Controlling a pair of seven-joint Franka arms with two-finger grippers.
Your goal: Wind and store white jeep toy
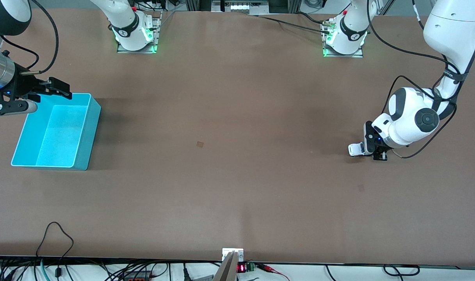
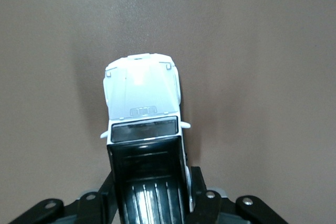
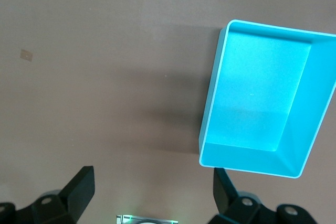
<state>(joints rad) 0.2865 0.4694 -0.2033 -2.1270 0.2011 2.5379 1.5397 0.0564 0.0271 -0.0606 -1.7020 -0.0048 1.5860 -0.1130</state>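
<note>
White jeep toy (image 2: 143, 98) rear btwn shut left jaws, hood sticking out.

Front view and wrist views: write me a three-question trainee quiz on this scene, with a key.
1. True or false: the jeep lies in the bin.
2. Which gripper holds the jeep: A left, B right?
3. Fill in: the right gripper's jaws are ____.

Key: 1 false, it is at the left arm's end of the table, the bin at the right arm's end; 2 A; 3 open.
</note>
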